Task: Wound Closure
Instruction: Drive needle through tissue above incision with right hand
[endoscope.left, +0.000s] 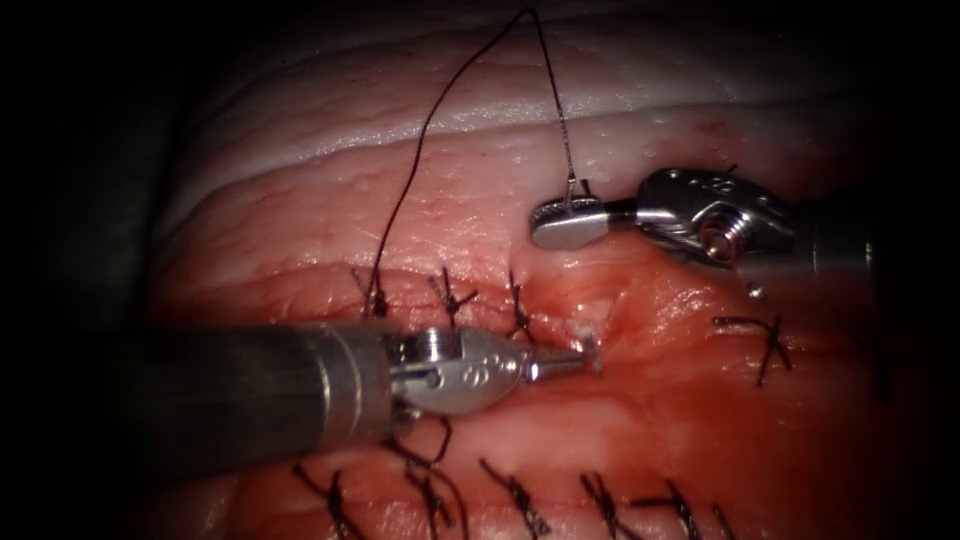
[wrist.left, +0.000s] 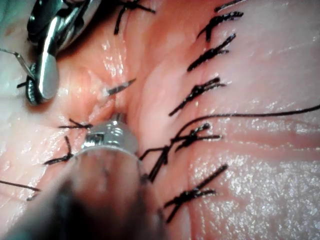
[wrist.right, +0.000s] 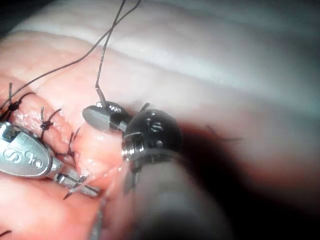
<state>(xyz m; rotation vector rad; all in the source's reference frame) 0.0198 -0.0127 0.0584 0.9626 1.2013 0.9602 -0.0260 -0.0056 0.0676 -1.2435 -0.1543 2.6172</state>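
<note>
At cut's edge, left pincer (endoscope.left: 585, 357) is beside needle tip (wrist.left: 120, 88), right pincer (endoscope.left: 570, 222) grips needle tail.

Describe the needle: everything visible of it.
The needle is thin, metallic and grey. The right tool has its jaws shut on it near the thread end, above the cut; a short stretch rises above the jaws, joining the dark thread, which loops up and back down to a stitch left of it. The left tool is beside the pointed end where it emerges from the tissue.
</note>
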